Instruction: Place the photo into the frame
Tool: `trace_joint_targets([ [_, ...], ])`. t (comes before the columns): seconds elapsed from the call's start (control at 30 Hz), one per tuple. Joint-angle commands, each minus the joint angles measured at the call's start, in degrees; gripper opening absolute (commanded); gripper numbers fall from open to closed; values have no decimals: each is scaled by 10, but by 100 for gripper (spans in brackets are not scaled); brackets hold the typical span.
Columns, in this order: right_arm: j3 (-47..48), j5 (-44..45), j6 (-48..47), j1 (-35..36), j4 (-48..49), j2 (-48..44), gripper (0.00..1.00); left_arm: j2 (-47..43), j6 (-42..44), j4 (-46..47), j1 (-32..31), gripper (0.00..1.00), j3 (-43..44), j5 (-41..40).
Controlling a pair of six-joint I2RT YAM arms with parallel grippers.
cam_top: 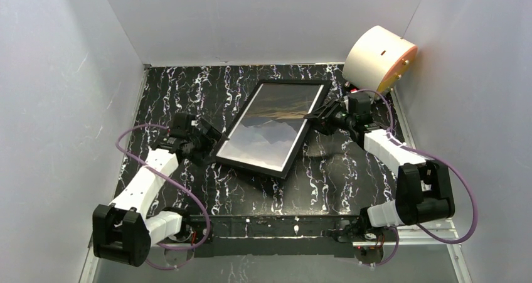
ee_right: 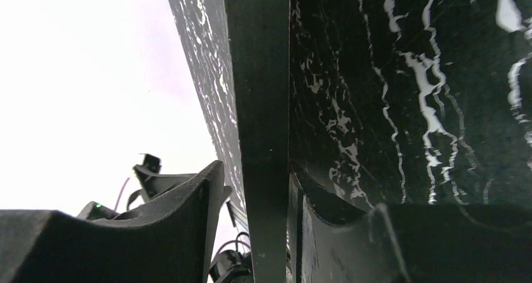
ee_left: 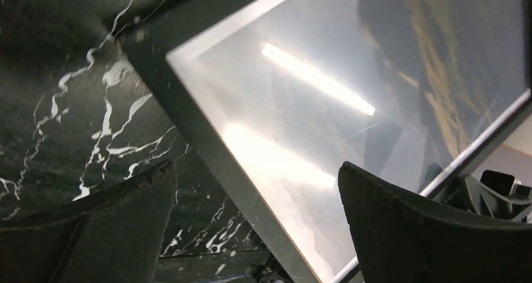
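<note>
Right fingers (ee_right: 157, 233) seemingly pinch the frame (ee_right: 263, 120); left fingers (ee_left: 426, 233) gape empty beside it.

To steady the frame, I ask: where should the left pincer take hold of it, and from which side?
On the frame, probably the left long rim, close to its near corner, approached from the left. That rim is thin, faces the open left pincer, and lies opposite the edge that the right pincer holds.
</note>
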Motion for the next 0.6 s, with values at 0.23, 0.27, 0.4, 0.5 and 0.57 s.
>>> trace_joint_targets([
  [0.23, 115, 44, 104, 69, -21, 45, 48, -23, -157, 28, -27, 98, -85, 55],
  [0.27, 119, 45, 114, 71, -21, 49, 48, -20, -163, 29, -36, 98, -90, 53],
  [0.4, 138, 41, 143, 81, -32, 66, 48, -18, -204, 58, -64, 98, -104, 44],
  [0.5, 147, 37, 161, 87, -40, 72, 48, -17, -252, 115, -80, 98, -121, 42],
  [0.57, 150, 35, 176, 89, -45, 71, 48, -18, -295, 156, -94, 98, -134, 30],
])
